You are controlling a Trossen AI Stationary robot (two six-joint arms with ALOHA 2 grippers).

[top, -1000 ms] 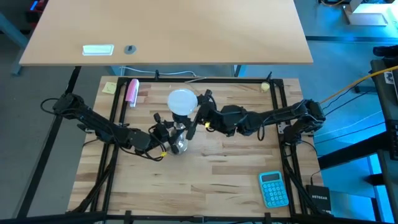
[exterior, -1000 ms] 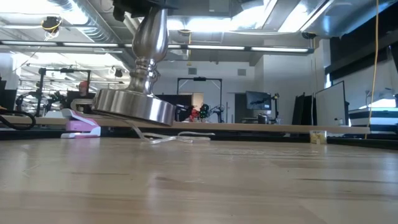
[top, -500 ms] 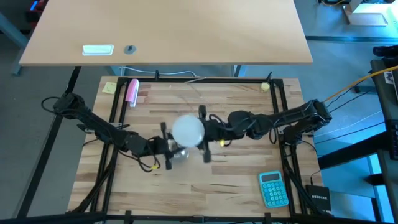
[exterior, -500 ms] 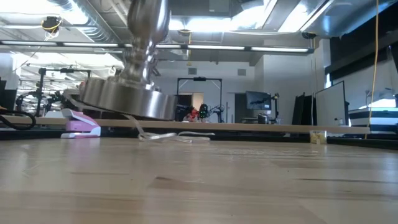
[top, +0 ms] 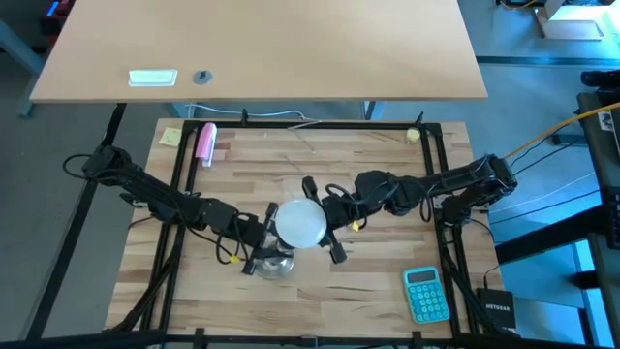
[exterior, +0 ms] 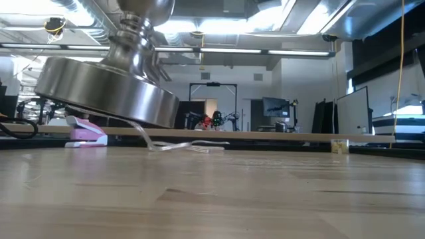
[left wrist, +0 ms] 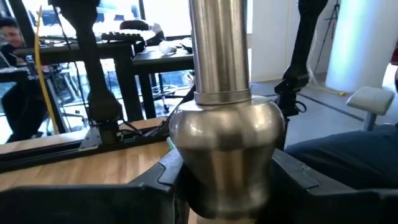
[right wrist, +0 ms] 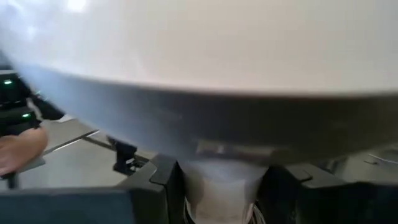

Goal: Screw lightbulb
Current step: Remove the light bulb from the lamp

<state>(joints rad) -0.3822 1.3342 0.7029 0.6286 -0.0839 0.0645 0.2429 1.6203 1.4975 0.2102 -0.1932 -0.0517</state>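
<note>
Lightbulb: we see the white lightbulb (top: 299, 222) near the middle of the wooden table (top: 368, 281), directly over the silver lamp stand (top: 272, 262), its narrow neck down between dark fingers in the right wrist view.
Right gripper: our right gripper (top: 323, 221) reaches in from the right and clenches the lightbulb's neck, a finger (right wrist: 155, 177) on either side.
Left gripper: our left gripper (top: 263, 240) comes from the left and grasps the lamp stand's bulging stem (left wrist: 227, 140).
Lamp stand: its round base (exterior: 106, 89) hangs tilted, clear of the tabletop in the low view.
Elsewhere on the table: a blue calculator (top: 426, 295) sits near the front right corner, a pink stapler (top: 205, 142) at the far left, both well apart from the arms.
</note>
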